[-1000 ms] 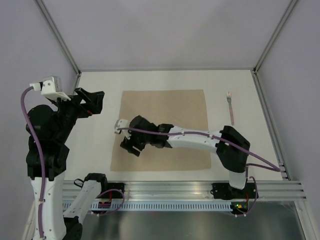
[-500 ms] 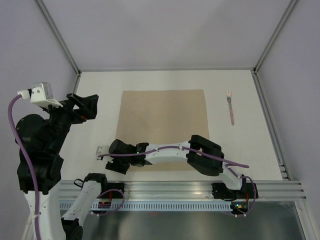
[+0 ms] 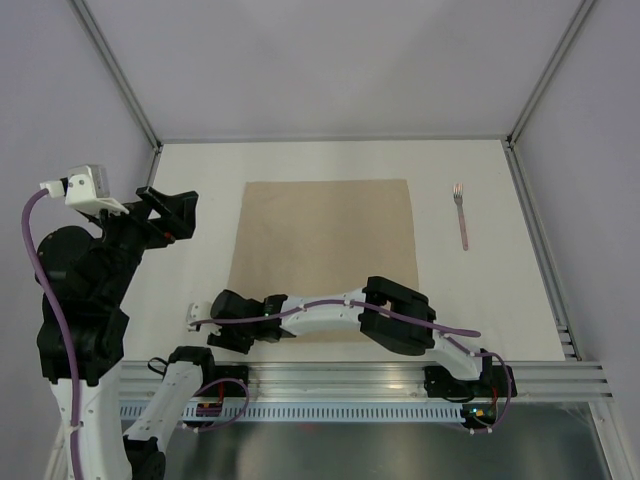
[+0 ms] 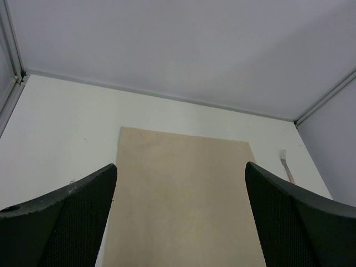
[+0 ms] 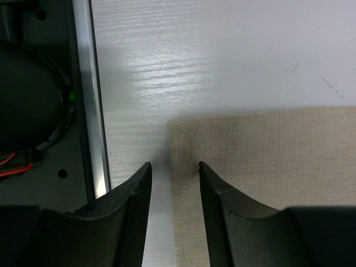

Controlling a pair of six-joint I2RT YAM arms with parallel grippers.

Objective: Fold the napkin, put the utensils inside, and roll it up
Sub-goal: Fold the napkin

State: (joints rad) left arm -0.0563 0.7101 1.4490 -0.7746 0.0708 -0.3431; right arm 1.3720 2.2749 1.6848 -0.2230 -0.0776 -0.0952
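Note:
The beige napkin (image 3: 325,250) lies flat on the white table, also in the left wrist view (image 4: 183,189). The pink fork (image 3: 461,215) rests on bare table to its right, apart from it (image 4: 286,166). My right gripper (image 3: 230,338) is low at the napkin's near-left corner (image 5: 267,156). Its jaws (image 5: 175,167) are open with a narrow gap and straddle the cloth's near edge, one finger over the cloth, the other over bare table. My left gripper (image 3: 175,215) hangs raised left of the napkin, wide open and empty (image 4: 181,172).
An aluminium rail (image 3: 400,378) (image 5: 83,83) with cabling runs along the near table edge, close beside the right gripper. Frame posts and grey walls bound the table on the other sides.
The right arm swung from over the napkin's left-middle down to its near-left corner, and its jaws narrowed. The left arm drew back a little to the left.

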